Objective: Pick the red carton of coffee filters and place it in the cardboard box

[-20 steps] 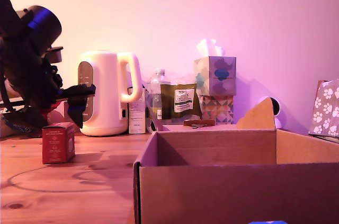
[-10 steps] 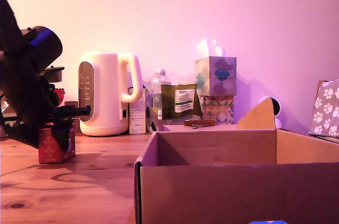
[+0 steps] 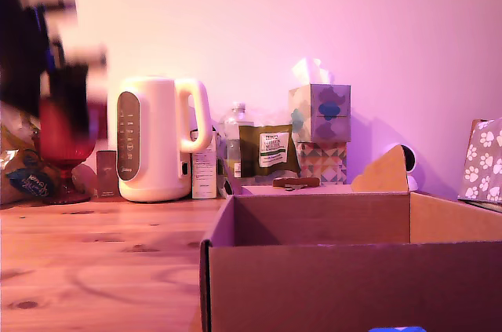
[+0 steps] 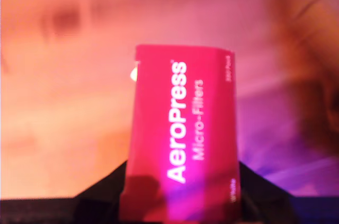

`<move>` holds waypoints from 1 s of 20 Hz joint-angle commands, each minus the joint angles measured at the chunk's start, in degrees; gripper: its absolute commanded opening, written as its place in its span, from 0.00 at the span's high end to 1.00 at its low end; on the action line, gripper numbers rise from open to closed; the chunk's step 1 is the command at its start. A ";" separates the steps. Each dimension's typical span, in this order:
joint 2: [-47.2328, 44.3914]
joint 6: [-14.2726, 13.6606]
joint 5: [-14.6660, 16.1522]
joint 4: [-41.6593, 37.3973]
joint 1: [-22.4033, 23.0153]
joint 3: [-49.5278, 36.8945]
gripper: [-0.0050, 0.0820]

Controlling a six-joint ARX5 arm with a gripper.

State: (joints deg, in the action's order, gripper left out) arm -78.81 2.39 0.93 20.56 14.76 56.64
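The red carton of coffee filters (image 4: 183,139) with white "AeroPress" lettering fills the middle of the wrist view, pinched between my gripper's (image 4: 183,167) two dark fingers (image 4: 100,195), well above the wooden table. In the exterior view my arm (image 3: 43,41) is a dark motion blur high at the exterior view's left, and the carton cannot be made out in that blur. The table spot where the carton stood is bare. The large brown cardboard box (image 3: 314,261) stands open in the foreground, to the exterior view's right of my arm.
A red glass goblet (image 3: 63,140) and a small dark box (image 3: 106,173) stand under my arm. A white kettle (image 3: 157,136), a bottle, a green pouch (image 3: 271,150), stacked tissue boxes (image 3: 319,112) and a paw-print box (image 3: 482,161) line the back.
My gripper came down around the carton on the table, shut on it, and has now lifted it quickly upward off the wood. The goblet behind it is only partly uncovered.
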 commanded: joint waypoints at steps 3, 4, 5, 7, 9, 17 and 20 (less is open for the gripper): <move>1.70 -2.75 2.64 0.61 0.68 -0.09 0.73; 1.66 -2.91 5.27 0.61 0.92 -0.09 0.73; 1.51 -3.87 7.96 0.55 1.42 -0.11 0.73; 1.44 -5.42 14.38 -1.70 3.52 -0.39 0.73; 1.44 -5.44 18.18 -4.76 6.75 -0.42 0.73; -0.68 -5.38 20.00 -16.98 23.30 -0.42 0.73; -3.43 -4.90 19.74 -20.72 27.96 -0.42 0.73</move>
State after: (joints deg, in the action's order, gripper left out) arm -80.55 -2.76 20.78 1.06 42.41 56.66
